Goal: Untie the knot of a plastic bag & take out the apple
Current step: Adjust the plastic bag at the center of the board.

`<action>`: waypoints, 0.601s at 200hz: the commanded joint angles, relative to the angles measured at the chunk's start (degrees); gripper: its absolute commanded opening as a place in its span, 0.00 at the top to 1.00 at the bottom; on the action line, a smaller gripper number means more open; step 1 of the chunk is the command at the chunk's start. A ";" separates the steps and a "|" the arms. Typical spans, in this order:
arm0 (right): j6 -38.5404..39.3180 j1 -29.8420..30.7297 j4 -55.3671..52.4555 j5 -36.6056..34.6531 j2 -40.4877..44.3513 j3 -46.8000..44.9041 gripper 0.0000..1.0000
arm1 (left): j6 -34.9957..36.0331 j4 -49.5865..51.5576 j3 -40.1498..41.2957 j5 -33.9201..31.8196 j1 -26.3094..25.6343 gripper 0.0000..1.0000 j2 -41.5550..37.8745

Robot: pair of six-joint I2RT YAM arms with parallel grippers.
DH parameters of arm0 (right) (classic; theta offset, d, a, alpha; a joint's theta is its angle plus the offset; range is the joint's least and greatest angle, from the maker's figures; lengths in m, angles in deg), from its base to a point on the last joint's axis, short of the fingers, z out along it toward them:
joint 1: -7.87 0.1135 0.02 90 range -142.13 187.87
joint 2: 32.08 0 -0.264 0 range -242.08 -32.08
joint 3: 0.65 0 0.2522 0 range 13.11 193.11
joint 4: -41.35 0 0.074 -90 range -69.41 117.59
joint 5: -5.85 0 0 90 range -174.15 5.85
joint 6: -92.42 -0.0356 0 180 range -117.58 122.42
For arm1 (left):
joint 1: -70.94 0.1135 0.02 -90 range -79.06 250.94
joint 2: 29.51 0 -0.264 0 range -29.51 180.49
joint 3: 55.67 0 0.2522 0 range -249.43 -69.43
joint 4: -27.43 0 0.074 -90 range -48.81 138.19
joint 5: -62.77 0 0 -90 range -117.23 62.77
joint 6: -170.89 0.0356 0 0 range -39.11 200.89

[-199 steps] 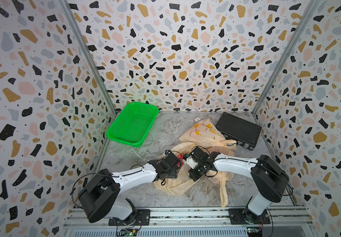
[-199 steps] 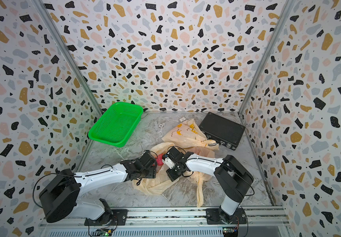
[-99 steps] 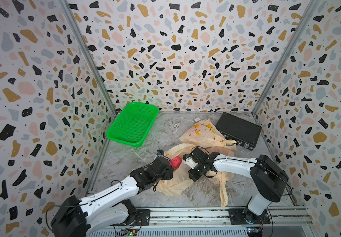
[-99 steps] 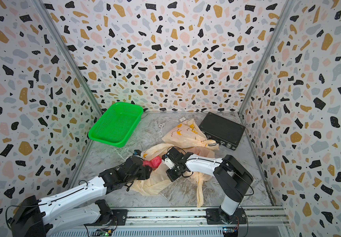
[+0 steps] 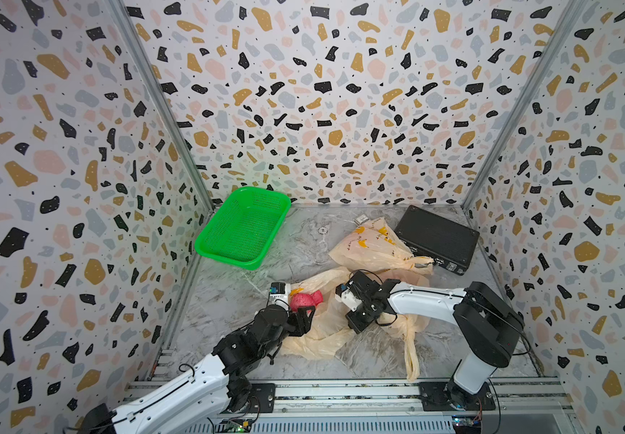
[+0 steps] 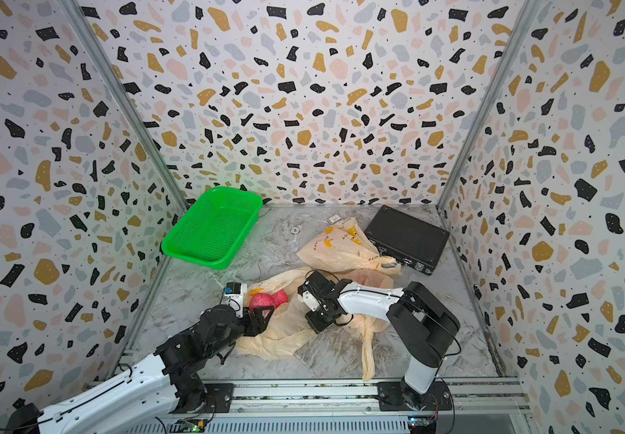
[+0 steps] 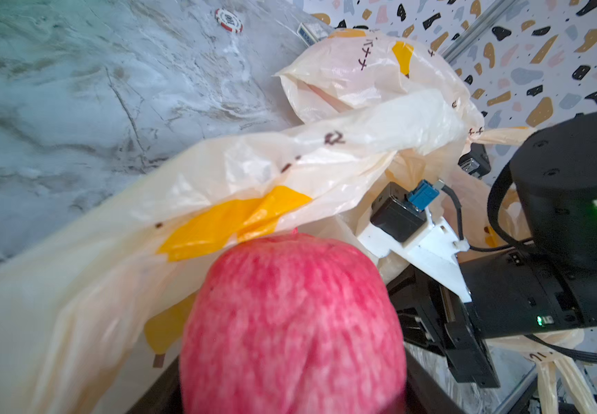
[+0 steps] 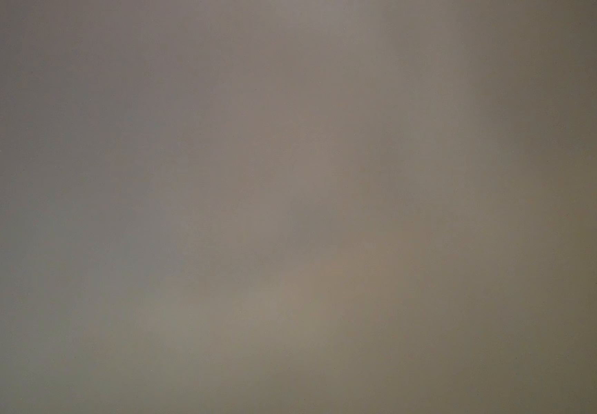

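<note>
Holding: apple [image 7: 289, 322] is pinched by left gripper [image 5: 303, 308] beside plastic bag [image 5: 318, 332].
Right gripper [image 5: 357, 325]: set on that bag; jaw state cannot be told.

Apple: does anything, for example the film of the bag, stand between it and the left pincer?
Nothing visible does. In the left wrist view the apple sits bare in the left pincer, and the plastic bag lies just beyond it.

Mottled pink-red apple [image 5: 300, 300], clamped in the left gripper [image 5: 304, 307], sits just above the near plastic bag [image 5: 318, 334]: cream, yellow-printed, limp and crumpled on the worktop [image 5: 228, 300].
</note>
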 commanded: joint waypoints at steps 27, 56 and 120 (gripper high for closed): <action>2.26 0.27 -8.47 5.36 13.99 6.42 0.38 | -5.08 -10.03 -0.09 -3.32 0.18 0.43 3.87; 2.72 1.98 -3.52 8.21 17.12 5.01 0.22 | -8.59 -16.09 0.70 -4.19 0.11 0.43 7.05; -0.14 4.01 16.88 6.09 8.49 -0.06 0.21 | -11.62 -19.94 2.01 -4.53 0.15 0.42 6.75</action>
